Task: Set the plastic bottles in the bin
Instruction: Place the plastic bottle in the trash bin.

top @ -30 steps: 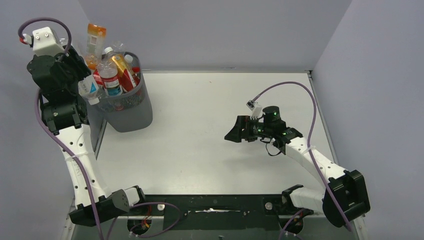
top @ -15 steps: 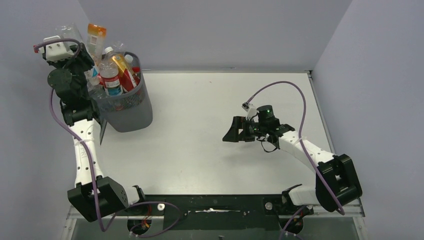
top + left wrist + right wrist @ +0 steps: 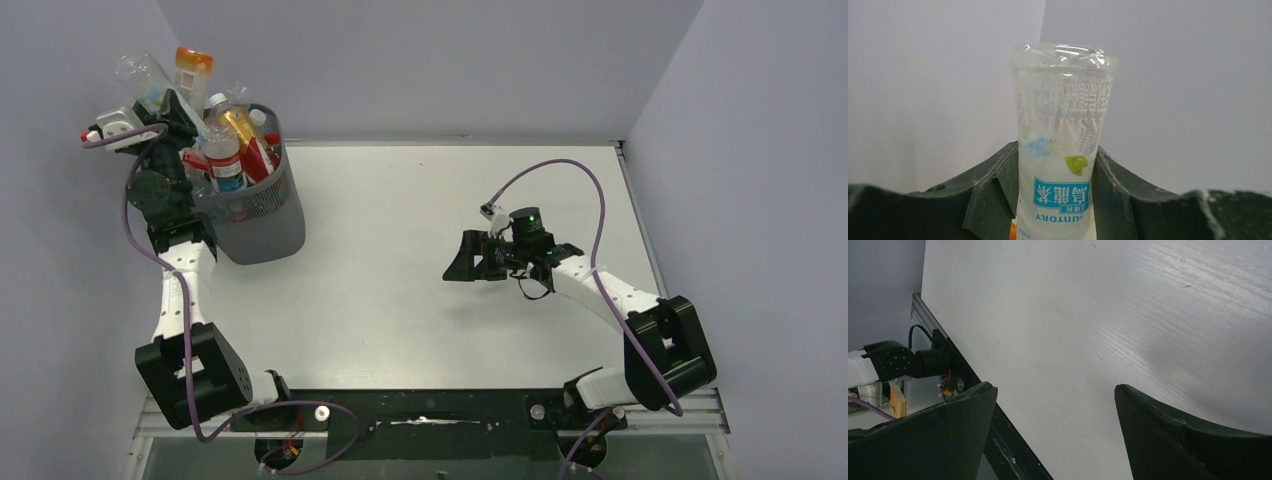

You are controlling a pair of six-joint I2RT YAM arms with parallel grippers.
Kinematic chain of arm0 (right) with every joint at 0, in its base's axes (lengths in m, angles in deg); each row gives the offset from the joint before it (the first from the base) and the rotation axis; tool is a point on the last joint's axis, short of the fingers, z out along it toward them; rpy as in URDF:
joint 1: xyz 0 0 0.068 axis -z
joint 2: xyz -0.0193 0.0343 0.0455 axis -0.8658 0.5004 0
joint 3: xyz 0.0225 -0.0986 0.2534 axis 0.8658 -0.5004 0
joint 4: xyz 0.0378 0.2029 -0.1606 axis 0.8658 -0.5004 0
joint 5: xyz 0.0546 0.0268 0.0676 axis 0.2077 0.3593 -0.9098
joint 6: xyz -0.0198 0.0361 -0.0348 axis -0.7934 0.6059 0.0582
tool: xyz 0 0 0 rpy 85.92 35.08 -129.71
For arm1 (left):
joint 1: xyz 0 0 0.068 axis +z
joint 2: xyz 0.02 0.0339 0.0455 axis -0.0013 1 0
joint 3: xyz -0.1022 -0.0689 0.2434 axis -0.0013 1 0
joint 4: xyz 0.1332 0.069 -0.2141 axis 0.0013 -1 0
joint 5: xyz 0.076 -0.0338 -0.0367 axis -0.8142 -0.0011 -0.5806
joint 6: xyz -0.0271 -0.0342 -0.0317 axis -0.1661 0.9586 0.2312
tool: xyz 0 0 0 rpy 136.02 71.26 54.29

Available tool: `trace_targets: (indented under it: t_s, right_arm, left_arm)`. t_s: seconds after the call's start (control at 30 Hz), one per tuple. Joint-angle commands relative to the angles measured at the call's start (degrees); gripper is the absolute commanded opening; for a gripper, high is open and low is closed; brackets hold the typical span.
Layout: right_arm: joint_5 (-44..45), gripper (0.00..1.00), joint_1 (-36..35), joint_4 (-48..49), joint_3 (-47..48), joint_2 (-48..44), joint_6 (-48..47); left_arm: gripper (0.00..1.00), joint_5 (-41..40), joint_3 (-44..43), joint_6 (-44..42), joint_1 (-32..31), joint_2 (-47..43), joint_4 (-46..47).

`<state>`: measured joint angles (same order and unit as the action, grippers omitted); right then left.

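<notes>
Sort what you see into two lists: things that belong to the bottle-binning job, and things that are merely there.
Belongs to the job:
- bin, heaped with plastic bottles
- clear bottle, gripped in the left hand

Merely there:
- table
- grey walls
- right hand, open and holding nothing

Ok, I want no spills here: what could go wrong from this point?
The bin is heaped above its rim, so the clear bottle in the left gripper may slide off and fall outside. The orange bottle sticks up beside that gripper; a bump could tip it out.
</notes>
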<state>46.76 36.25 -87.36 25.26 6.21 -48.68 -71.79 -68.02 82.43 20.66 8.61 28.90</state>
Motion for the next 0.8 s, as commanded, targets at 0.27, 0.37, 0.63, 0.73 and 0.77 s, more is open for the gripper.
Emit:
trace_targets:
  t_s: [0.27, 0.37, 0.63, 0.73, 0.77]
  right_arm:
    - [-1.8, 0.91, -0.5, 3.7, 0.9, -0.6, -0.5]
    - [-1.8, 0.92, -0.6, 3.8, 0.8, -1.0, -0.4]
    - [-1.8, 0.91, -1.0, 4.2, 0.5, -2.1, 0.2]
    - [-1.6, 0.92, -1.7, 4.3, 0.5, -2.2, 0.5]
    - [-1.5, 0.92, -2.0, 4.3, 0.5, -2.2, 0.5]
  left_arm:
    - [0.40, -4.4, 12.4, 8.1, 0.2, -2.7, 16.0]
    - [0.47, -4.0, 13.6, 8.5, 0.4, -4.3, 14.1]
    - [0.71, -3.5, 13.4, 6.2, 0.3, -8.0, 1.7]
    - [0.74, -3.5, 13.6, 4.8, 0.3, -10.1, -2.1]
    - [0.76, -3.9, 13.7, 4.3, 0.3, -10.8, -3.2]
